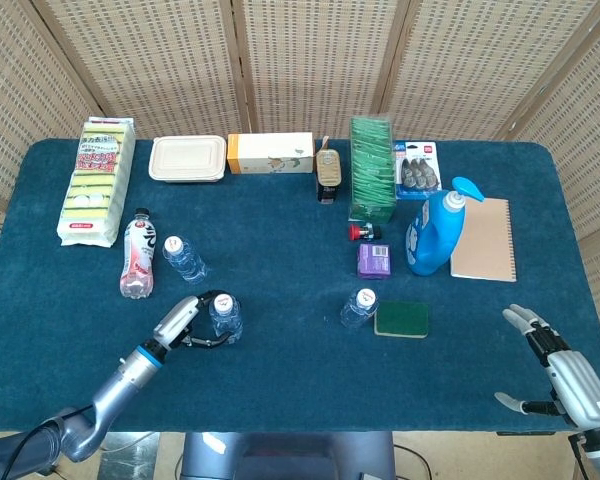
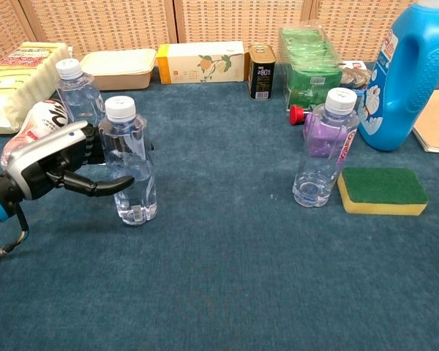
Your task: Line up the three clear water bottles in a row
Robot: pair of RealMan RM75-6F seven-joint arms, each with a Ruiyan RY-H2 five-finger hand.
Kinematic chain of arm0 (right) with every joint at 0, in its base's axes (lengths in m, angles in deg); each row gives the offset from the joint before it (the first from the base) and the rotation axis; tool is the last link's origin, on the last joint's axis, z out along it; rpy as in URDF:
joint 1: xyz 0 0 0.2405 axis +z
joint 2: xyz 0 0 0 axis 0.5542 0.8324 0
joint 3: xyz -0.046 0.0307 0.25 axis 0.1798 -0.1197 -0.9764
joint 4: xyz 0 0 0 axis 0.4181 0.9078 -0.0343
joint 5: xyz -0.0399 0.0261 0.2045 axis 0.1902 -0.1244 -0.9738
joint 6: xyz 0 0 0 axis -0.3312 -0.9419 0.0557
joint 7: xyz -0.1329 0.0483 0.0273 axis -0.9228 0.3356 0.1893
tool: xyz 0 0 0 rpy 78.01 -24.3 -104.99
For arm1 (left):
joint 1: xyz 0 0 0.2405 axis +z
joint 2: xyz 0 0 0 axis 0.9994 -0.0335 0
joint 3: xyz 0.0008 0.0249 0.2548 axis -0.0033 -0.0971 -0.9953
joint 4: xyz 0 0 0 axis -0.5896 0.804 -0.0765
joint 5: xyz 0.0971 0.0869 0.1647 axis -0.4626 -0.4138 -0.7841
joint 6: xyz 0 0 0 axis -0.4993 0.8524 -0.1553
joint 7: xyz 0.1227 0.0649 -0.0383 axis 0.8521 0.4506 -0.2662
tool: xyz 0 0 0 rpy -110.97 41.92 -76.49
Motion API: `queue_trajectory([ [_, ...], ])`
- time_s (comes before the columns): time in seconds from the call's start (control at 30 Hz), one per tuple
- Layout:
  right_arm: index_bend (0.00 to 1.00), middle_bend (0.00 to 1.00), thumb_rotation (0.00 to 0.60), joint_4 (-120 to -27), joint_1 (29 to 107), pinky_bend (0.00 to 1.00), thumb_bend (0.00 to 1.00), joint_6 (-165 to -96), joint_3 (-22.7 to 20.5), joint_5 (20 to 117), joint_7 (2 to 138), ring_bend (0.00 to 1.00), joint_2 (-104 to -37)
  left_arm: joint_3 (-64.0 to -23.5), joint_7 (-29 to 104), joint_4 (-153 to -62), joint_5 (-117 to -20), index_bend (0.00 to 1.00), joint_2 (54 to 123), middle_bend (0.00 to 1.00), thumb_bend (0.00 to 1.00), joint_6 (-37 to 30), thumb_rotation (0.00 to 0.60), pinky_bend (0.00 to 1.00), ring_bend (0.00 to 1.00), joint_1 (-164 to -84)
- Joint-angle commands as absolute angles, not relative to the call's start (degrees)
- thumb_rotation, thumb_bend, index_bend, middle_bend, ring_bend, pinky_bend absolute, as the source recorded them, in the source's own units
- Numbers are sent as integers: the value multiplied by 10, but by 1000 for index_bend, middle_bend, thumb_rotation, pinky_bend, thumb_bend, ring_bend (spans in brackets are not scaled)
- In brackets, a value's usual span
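Three clear water bottles stand on the blue table. My left hand (image 1: 183, 322) (image 2: 55, 167) grips the near-left bottle (image 1: 225, 315) (image 2: 132, 175), fingers wrapped around its middle from the left. A second bottle (image 1: 183, 257) (image 2: 77, 93) stands just behind it, further left. The third bottle (image 1: 359, 307) (image 2: 323, 150) stands apart at centre right, beside a green sponge (image 1: 401, 319) (image 2: 383, 190). My right hand (image 1: 565, 382) hovers open at the table's near right corner, far from every bottle, and does not show in the chest view.
A pink-labelled bottle (image 1: 137, 262) lies left of the bottles. A sponge pack (image 1: 97, 180), food box (image 1: 187, 158), carton (image 1: 271, 153), can (image 1: 328, 168) and green packet (image 1: 372, 168) line the back. A blue detergent jug (image 1: 435, 232) and notebook (image 1: 483, 238) sit at right.
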State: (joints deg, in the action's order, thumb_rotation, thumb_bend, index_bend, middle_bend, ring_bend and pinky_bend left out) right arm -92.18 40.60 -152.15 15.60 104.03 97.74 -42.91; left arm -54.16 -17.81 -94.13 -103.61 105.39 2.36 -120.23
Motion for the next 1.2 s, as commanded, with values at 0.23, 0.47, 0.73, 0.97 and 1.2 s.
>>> queue_trajectory([
  [0.23, 43, 45, 600, -924, 404, 115, 118, -1521, 154, 1041, 976, 46, -429, -510, -106, -980, -1031, 354, 1045, 418, 339, 4, 600, 370, 254, -1245],
  [0.47, 43, 45, 600, -924, 406, 115, 118, -1514, 150, 1035, 973, 47, -430, -482, -73, -972, -1016, 355, 1086, 418, 324, -29, 600, 376, 254, -1286],
  [0.73, 43, 45, 600, -923, 410, 115, 118, -1502, 145, 1026, 976, 47, -432, -459, -75, -915, -997, 354, 1156, 418, 321, -66, 600, 376, 254, -1332],
  [0.97, 43, 45, 600, -921, 411, 115, 119, -1501, 140, 1021, 984, 47, -429, -452, -84, -866, -995, 354, 1199, 418, 321, -69, 600, 376, 254, -1358],
  [1.2, 43, 45, 600, -916, 411, 115, 118, -1499, 138, 1017, 995, 46, -427, -455, -89, -832, -989, 354, 1224, 418, 320, -76, 600, 376, 254, -1370],
])
